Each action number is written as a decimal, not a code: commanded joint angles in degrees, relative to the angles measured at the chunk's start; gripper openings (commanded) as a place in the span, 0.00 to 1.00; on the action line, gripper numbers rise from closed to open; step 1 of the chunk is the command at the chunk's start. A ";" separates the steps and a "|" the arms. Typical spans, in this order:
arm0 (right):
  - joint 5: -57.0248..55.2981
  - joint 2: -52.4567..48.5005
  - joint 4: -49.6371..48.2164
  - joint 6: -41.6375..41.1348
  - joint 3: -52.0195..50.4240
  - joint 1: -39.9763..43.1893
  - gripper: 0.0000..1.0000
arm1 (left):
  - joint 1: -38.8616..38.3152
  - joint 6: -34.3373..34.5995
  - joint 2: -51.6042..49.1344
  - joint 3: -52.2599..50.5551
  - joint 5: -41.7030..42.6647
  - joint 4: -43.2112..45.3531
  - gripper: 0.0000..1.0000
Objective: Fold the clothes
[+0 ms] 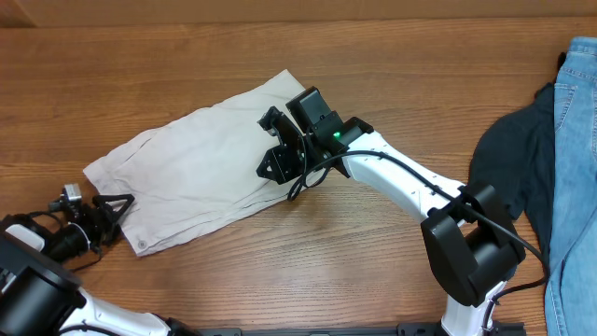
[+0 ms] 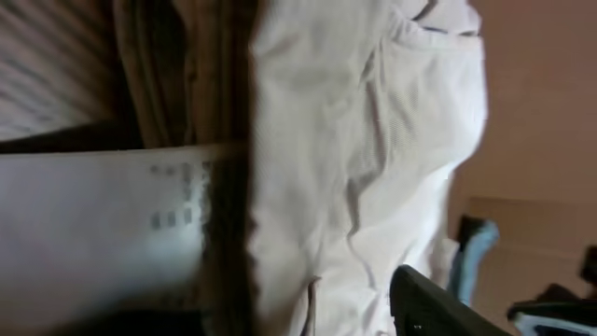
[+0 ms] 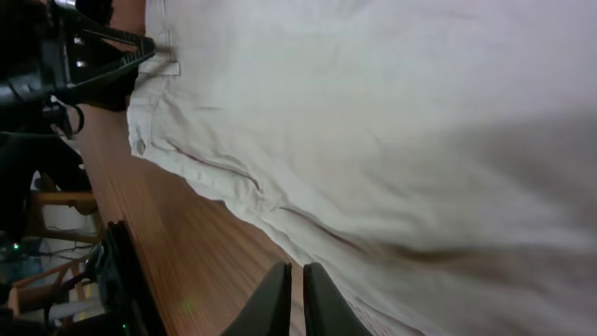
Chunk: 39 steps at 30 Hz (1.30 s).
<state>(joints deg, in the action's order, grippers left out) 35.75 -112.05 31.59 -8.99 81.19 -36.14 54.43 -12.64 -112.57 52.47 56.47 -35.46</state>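
Overhead, the beige shorts [image 1: 191, 168] lie spread left of the tabletop's [image 1: 280, 280] centre, the closed, empty right gripper [image 1: 278, 149] hovering above their leg end while the left gripper's [image 1: 117, 207] parted jaws flank the waistband's middle for lifting.

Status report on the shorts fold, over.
Right gripper shut, empty, above shorts. Left gripper at waistband, grip unclear. Shorts lying flat. Dark garment, jeans far right, apart.

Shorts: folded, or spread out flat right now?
Folded once lengthwise, it seems: the shorts show only a single leg outline, lying flat on the table. No crosswise fold yet.
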 commanded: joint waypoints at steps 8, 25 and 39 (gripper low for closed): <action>0.39 0.37 -0.22 -0.02 -0.02 -0.22 0.10 | -1.64 -1.90 -11.74 -3.96 -21.84 -0.35 0.13; 0.37 0.37 0.15 -0.02 -0.02 -0.22 0.10 | -6.32 1.60 -9.14 -3.67 -25.75 0.48 0.82; 0.37 0.37 1.81 0.00 -0.02 -0.22 0.10 | -8.72 4.09 -8.76 -0.31 -26.67 -2.73 0.04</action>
<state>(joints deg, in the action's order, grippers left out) 35.77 -112.05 33.23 -8.99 81.19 -36.14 47.46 -8.49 -115.50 53.30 54.57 -35.11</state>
